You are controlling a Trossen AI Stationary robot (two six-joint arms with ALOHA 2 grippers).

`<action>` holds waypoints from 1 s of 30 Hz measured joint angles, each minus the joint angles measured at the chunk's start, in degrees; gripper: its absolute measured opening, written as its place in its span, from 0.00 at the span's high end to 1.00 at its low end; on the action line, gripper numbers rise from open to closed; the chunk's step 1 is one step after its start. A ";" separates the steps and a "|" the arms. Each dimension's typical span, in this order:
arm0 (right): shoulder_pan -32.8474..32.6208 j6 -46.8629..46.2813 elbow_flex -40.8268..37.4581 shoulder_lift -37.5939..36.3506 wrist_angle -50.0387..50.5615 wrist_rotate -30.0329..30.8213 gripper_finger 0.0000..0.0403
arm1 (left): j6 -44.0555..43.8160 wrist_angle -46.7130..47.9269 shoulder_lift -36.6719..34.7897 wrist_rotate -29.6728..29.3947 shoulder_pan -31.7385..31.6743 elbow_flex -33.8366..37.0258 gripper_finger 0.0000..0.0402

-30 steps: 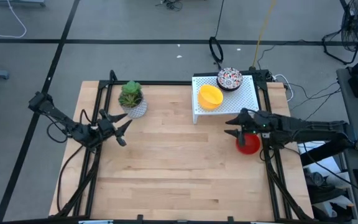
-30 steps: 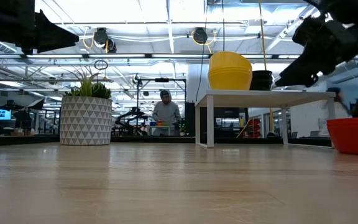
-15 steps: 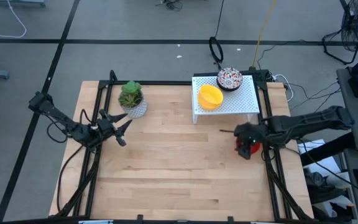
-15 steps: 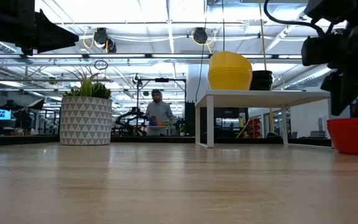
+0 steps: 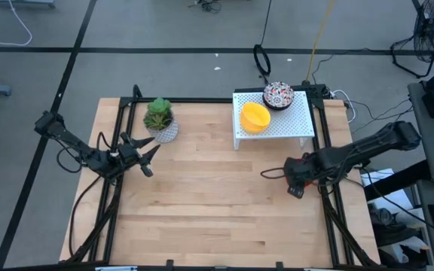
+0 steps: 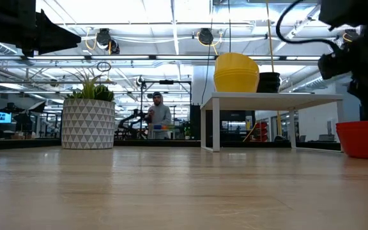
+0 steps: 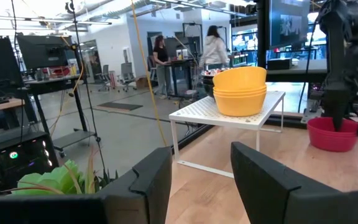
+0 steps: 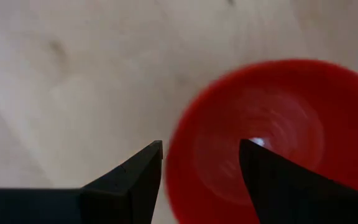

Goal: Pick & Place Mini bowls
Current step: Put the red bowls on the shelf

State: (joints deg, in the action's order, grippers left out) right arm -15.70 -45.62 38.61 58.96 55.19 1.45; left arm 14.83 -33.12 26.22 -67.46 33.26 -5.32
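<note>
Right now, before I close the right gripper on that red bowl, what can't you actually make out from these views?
- Red bowl: high view, hidden under the right gripper; low view, cut by the picture's edge.
- Whether a finger touches the rim: right wrist view is blurred, one finger over the bowl, one outside.
- Speckled bowl: low view, only a dark shape behind the yellow bowls.
- Left gripper: open, waiting near the plant pot.

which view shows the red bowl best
The right wrist view: the red bowl fills its lower right, seen from above with its left rim between the open right gripper fingers. The low view shows its side, the left wrist view shows it far off, and the high view hides it.
</note>
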 joint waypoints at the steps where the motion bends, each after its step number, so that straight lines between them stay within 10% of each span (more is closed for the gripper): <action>1: -0.17 -0.32 0.02 0.89 0.54 0.28 0.50 | 0.00 0.02 0.00 0.00 0.00 0.00 0.58; 14: -1.29 1.72 -0.02 9.76 0.64 0.17 0.51 | -0.05 0.18 0.00 -0.02 0.00 0.00 0.58; 24: -1.29 2.73 -0.01 10.01 0.73 -4.35 0.96 | 0.27 0.44 0.02 -0.09 0.00 0.00 0.58; 30: -2.66 2.73 3.10 6.96 3.88 -9.37 0.98 | 0.44 0.52 0.01 -0.12 0.00 0.00 0.58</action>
State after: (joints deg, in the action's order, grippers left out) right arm -18.37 -42.88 41.72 65.92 59.07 -7.92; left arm 15.27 -32.60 26.23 -67.58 33.26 -5.32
